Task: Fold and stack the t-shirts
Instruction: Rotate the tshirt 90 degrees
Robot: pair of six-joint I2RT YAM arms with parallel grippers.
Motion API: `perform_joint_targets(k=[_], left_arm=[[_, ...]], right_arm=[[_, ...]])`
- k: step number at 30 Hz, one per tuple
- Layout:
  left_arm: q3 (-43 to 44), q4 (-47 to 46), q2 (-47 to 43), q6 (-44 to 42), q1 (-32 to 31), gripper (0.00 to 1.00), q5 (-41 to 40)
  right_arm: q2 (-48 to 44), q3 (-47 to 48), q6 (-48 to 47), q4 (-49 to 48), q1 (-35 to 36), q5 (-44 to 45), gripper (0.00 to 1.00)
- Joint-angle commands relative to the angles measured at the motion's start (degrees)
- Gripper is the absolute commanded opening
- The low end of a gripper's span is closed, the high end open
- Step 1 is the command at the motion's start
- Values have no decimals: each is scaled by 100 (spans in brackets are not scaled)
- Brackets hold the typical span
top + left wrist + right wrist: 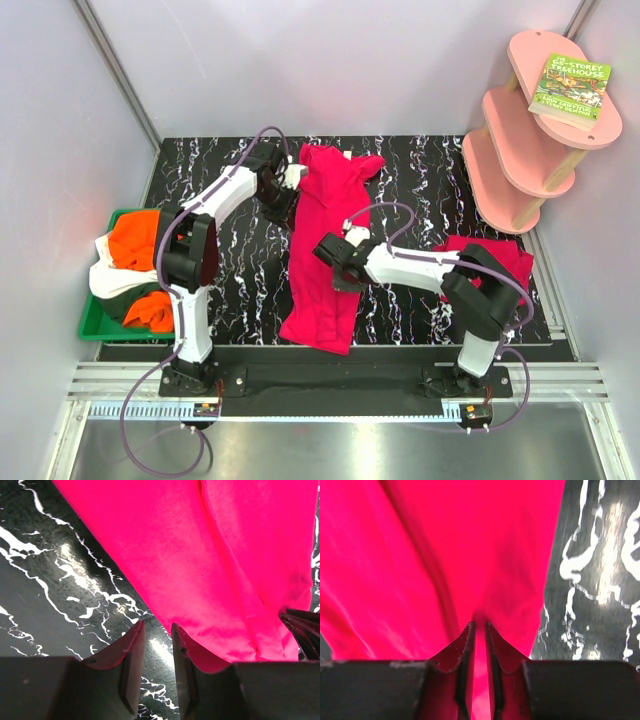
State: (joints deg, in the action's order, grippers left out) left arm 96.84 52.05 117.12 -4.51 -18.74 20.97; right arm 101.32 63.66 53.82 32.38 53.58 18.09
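Robot lab test cell. Plain pale panel walls on metal framing box in a black marbled counter. Two arms bolted to a slotted aluminium rail at its near edge, purple cables trailing loose. Staged props only: pink tiered shelf, one paperback book, green tray heaped with t-shirts

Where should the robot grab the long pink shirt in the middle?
Probably its long side edges. The pink shirt lies flat and thin on the table, so come in low from the left or right side and pinch an edge rather than the middle.
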Motion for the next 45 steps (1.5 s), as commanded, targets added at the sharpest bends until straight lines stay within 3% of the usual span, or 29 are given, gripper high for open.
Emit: perform_joint_targets(k=[1,15,20,25,37,45], left_arm=[[-51,-187,-243,-6,11,33,-286],[405,-187,206,100,20,32,-348],[1538,-12,715,205,64,33,-304],[2120,200,1251,127,55,33,-199],[2199,463,2051,-58,55,31,47],[3464,1281,3070,20,46,31,91]], right_arm=[[343,620,146,-83,-268,521,22],[1047,1587,-530,-74,-1604,529,22],[1863,3106,-1495,206,-2413,-111,22],[2928,4600,-2182,875,-2493,-165,20],[3763,5604,-2297,1174,-2642,-552,19],[4553,6788,-2174,1884,-3046,-841,20]])
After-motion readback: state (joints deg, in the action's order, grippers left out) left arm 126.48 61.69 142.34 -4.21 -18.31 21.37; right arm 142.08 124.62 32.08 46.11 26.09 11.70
